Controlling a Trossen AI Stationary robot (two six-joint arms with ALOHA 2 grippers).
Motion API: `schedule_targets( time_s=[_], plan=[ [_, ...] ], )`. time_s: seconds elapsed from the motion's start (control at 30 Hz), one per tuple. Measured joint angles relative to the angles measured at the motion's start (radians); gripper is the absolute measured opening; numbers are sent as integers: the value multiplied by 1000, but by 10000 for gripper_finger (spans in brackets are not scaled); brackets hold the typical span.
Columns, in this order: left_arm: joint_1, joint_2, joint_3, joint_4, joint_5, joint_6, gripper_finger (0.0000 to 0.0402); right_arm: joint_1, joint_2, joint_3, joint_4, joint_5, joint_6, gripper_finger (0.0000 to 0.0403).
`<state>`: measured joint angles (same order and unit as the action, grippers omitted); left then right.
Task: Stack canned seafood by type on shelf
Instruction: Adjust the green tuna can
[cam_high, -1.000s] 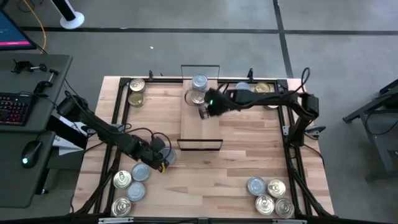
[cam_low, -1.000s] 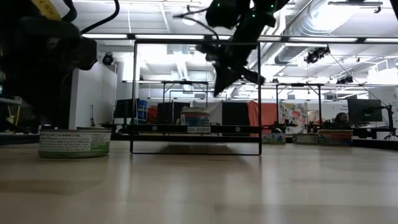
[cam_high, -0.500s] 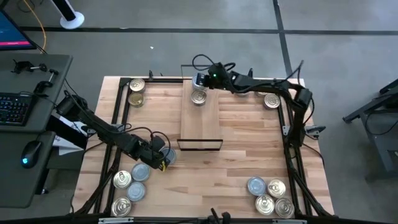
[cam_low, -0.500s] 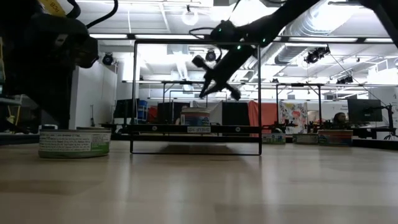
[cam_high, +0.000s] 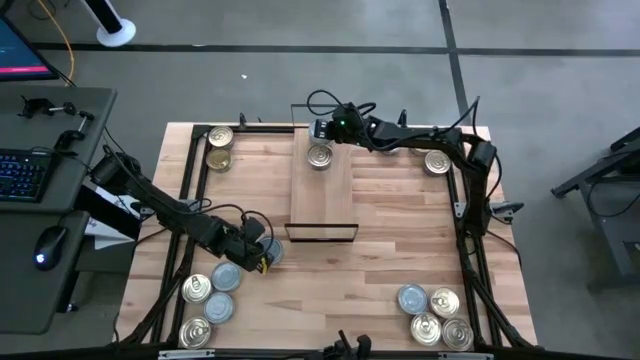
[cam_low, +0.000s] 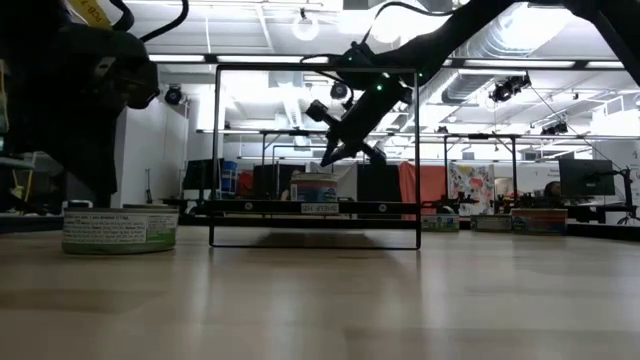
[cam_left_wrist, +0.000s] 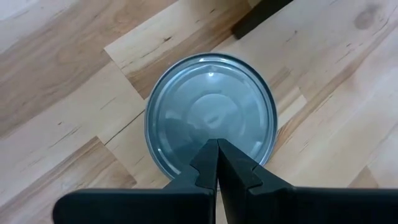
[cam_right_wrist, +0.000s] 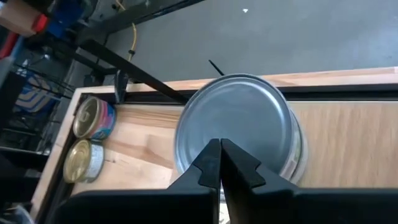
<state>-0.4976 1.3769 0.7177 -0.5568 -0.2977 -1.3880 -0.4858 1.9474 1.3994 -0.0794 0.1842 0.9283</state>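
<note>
Right hand (cam_high: 320, 130) above the far end of the shelf (cam_high: 322, 195), fingers pressed together with nothing between them, hovering over a stack of tins (cam_high: 320, 156) there. In the right wrist view, closed fingertips (cam_right_wrist: 221, 163) over the silver lid of the top tin (cam_right_wrist: 239, 127). In the low view, same hand (cam_low: 335, 152) pointing down at the stack (cam_low: 314, 188), not touching it; stack seen between the black wire frames (cam_low: 316, 155) of the shelf.

Left hand (cam_high: 262, 255) low at the near left part of the worktop (cam_high: 400, 240), just beside the near left corner of the shelf, also clenched and empty. In the left wrist view, closed fingertips (cam_left_wrist: 216, 163) right over a silver-blue tin (cam_left_wrist: 210, 118) lying flat on the wood; contact cannot be told.

Other canned seafood spread at the corners of the worktop:
- far left corner: two gold-topped tins (cam_high: 218, 146), one behind the other
- far right: three tins by the right arm, two of them mostly hidden under it
- near left: four tins (cam_high: 208, 300), gold and silver-blue mixed, close together
- near right: four tins (cam_high: 435, 315), touching or nearly so

In the low view, one tin with green label (cam_low: 120, 226) standing at the left, well apart from the shelf.

Beside the worktop on the left, a desk with keyboard (cam_high: 22, 172) and mouse (cam_high: 44, 248).
</note>
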Motion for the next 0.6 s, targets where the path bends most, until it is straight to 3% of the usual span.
schedule_targets(
  time_s=[0.6],
  plan=[
    [0, 0, -1, 2, -4, -51, 0, 1, 35, 2, -31, -41, -58, 0]
  ],
)
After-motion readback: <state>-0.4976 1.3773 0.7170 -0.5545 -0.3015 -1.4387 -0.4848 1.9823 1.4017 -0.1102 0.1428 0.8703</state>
